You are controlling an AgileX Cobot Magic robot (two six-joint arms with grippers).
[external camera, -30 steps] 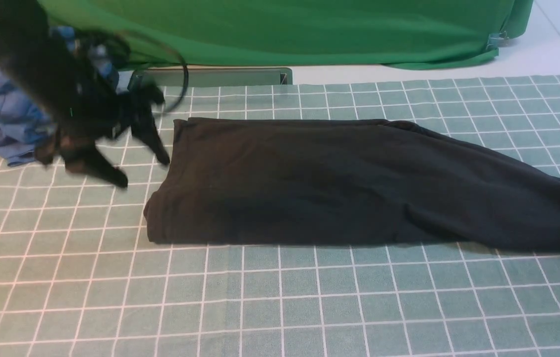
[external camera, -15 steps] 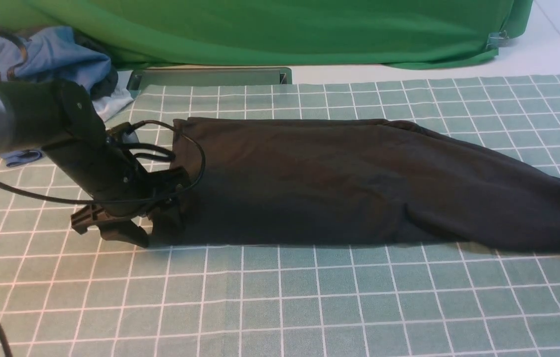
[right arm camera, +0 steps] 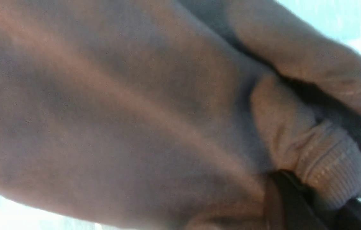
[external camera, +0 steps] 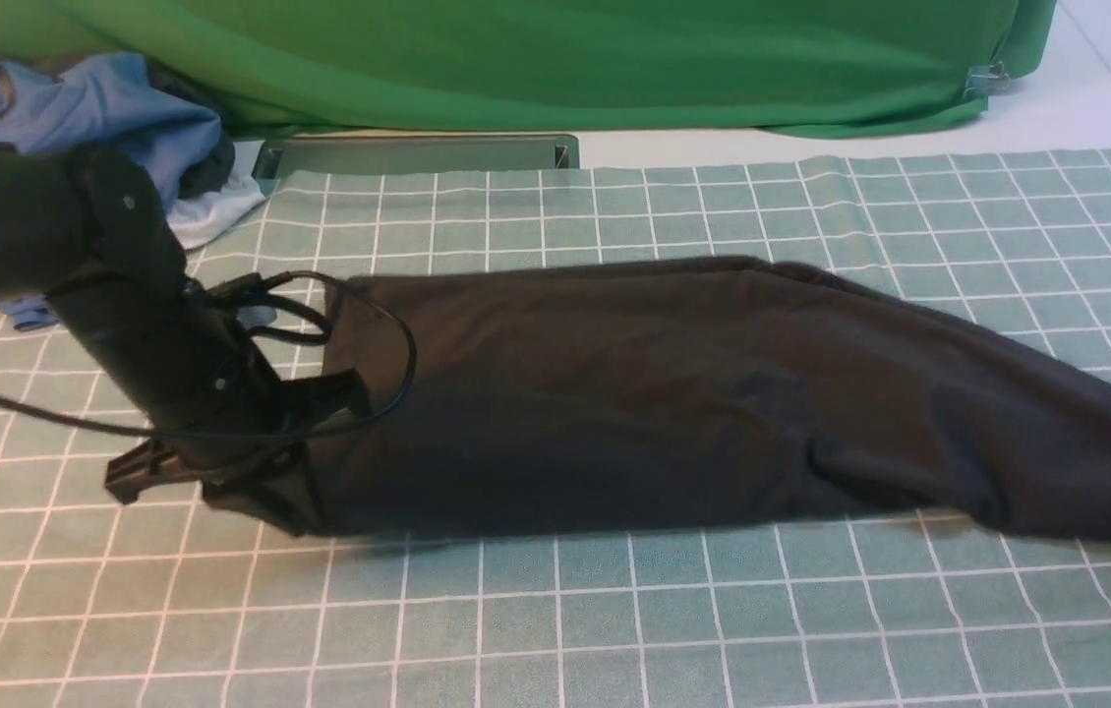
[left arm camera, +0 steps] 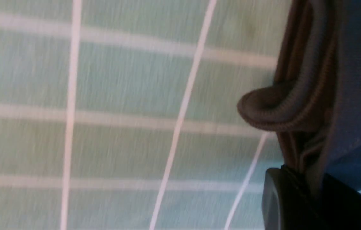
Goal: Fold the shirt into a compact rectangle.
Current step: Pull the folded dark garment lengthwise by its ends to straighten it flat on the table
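Jaws of L gripper (external camera: 265,492) were pinched tight on the near-left corner of the shirt (external camera: 614,393). R gripper (right arm camera: 311,207), out of front view, looked clamped on bunched fabric at the other end. Shirt lay as a long dark strip across the checked cloth (external camera: 555,610), running off to the right. Lengthwise folds prob. done. Crosswise folds into a compact rectangle not yet made, so approx. halfway.

You're looking at the black shirt (external camera: 673,393), folded lengthwise into a long, softly creased band. It lies across the desk (external camera: 614,629) from the left side, running out of view toward the right edge, that stretch slanting nearward.
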